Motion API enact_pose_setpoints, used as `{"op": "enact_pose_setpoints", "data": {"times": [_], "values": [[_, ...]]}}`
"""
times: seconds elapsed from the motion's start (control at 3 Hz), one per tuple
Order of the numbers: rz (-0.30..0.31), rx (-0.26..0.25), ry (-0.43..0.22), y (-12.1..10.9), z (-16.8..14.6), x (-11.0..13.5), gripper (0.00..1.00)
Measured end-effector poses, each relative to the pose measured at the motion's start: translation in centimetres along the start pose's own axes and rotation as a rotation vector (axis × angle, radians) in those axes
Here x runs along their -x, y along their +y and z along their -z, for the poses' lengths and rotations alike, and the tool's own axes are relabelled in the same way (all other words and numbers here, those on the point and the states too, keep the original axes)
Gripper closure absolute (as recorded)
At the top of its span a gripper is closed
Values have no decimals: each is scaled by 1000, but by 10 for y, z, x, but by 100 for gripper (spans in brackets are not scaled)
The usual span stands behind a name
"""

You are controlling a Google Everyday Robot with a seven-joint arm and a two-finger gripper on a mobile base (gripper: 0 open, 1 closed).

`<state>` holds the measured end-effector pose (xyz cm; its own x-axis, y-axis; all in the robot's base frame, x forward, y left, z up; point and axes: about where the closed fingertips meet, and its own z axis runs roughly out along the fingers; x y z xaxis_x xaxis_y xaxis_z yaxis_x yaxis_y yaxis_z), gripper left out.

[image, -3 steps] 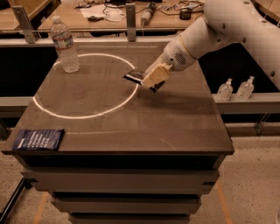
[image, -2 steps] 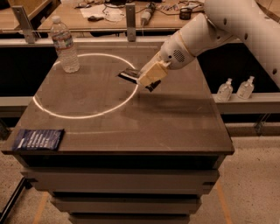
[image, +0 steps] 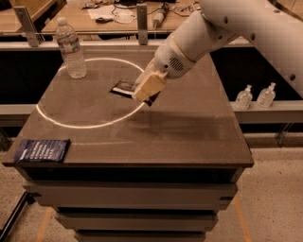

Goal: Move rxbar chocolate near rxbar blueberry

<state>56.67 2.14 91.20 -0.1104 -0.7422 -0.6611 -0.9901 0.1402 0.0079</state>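
Observation:
The rxbar chocolate is a small black-wrapped bar with white print, held just above the middle of the dark table. My gripper, with tan fingers, is shut on the bar's right part and covers some of it. The rxbar blueberry is a flat dark-blue packet with white text. It lies at the table's front left corner, well to the left of the gripper and nearer the front.
A clear water bottle stands at the table's back left. A thin white ring is marked on the tabletop. Two small bottles stand on a ledge to the right. A cluttered bench runs behind the table.
My gripper has carried the black bar leftward and a little toward the front, further inside the white ring. The blue packet and the water bottle have not moved.

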Motion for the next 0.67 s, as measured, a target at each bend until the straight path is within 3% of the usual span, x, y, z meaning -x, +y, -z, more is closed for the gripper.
{"op": "enact_pose_setpoints", "data": {"times": [0.33,0.67], "values": [[77,-5,60,31,-18,13,100],[138,21,96,55,-39,24,100]]}}
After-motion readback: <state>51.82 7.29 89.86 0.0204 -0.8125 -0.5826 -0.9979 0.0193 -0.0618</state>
